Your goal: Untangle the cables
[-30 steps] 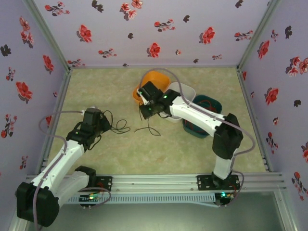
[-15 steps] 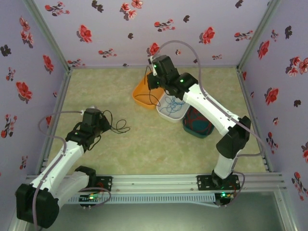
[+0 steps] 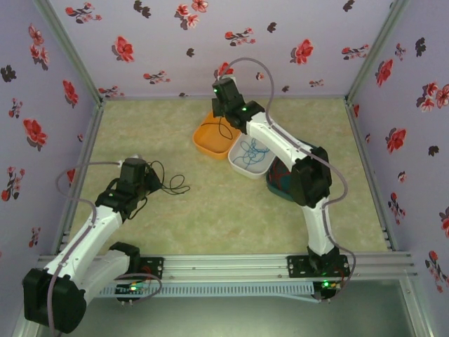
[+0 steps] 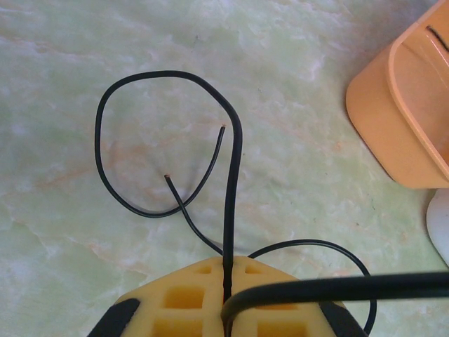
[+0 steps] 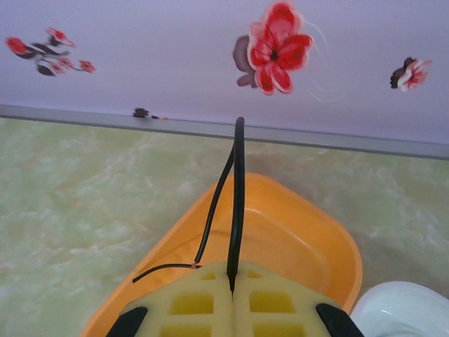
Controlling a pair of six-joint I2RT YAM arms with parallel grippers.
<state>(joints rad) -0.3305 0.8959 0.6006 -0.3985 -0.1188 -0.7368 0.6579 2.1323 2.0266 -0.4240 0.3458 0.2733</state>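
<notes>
The right jaws are pressed together on a black cable (image 5: 238, 196), which stands up stiffly from between their yellow waffle-patterned pads (image 5: 189, 302). A thinner strand drops back beside it and ends in a bare coppery tip. Directly beneath these jaws sits an orange tub (image 5: 309, 232), and a white tub (image 5: 407, 309) is just beside them to the right.

The left jaws are also clamped shut, on a second black cable (image 4: 168, 74). It curls ahead of them into loose, overlapping loops on the table (image 4: 316, 105).

From above, a blue cable (image 3: 251, 149) lies in the white tub, and a red cable (image 3: 280, 172) lies in a teal tub (image 3: 272, 188) beyond it.

The cables look thin, smooth and springy, holding their curves. The tubs are glossy plastic with rounded corners, and the table is pale green and marbled.

Risks, as I judge them:
- A wire this slick could slide out of the right jaws.
- If let go, it could spring up and drape over the orange rim rather than settle inside.
- A pull by the left jaws could tighten the crossed loops ahead of them into a knot.
</notes>
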